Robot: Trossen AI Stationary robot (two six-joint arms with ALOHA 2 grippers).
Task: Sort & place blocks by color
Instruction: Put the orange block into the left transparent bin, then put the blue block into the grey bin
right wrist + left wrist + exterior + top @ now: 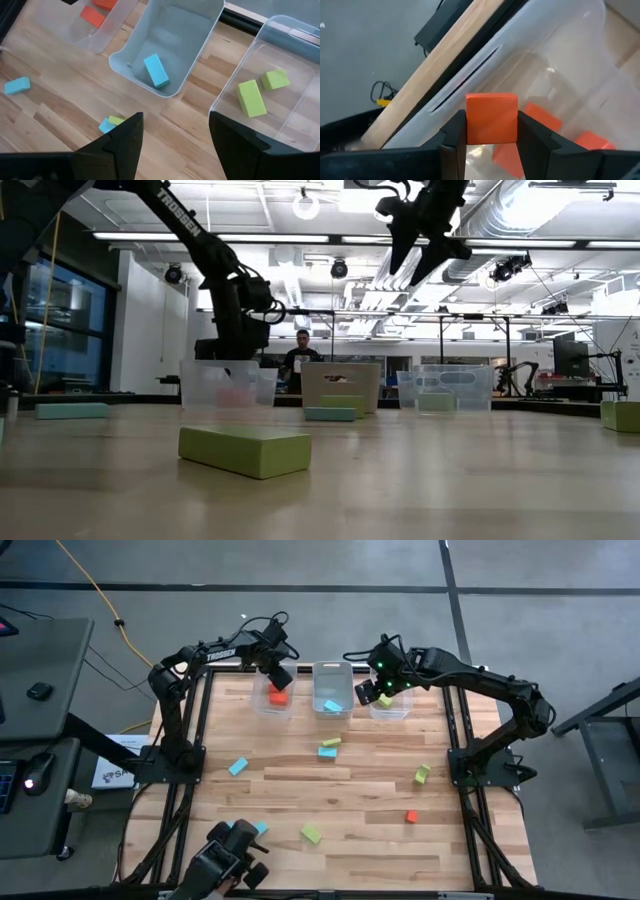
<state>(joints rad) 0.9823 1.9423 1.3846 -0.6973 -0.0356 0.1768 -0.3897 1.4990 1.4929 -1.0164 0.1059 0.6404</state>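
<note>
While my left claw (491, 142) hangs over the left bin (272, 700), its two fingers stand against the sides of one red-orange block (491, 118); whether they press it or have just let go I cannot tell. Below that claw, inside the bin, I count two more red-orange blocks (542, 116).

My right claw (175, 135) hovers half open and empty above the right bin (280, 35), which holds two yellow-green blocks (251, 97). Just beside it, the middle bin (200, 20) holds one light blue block (156, 71).

Out on the bench (350, 810), nearer the front than both claws, I count eight loose blocks: four light blue ones (238, 767), three yellow-green ones (311, 834) and one red-orange one (411, 817). One light blue and one yellow-green lie touching, in front of the middle bin.
</note>
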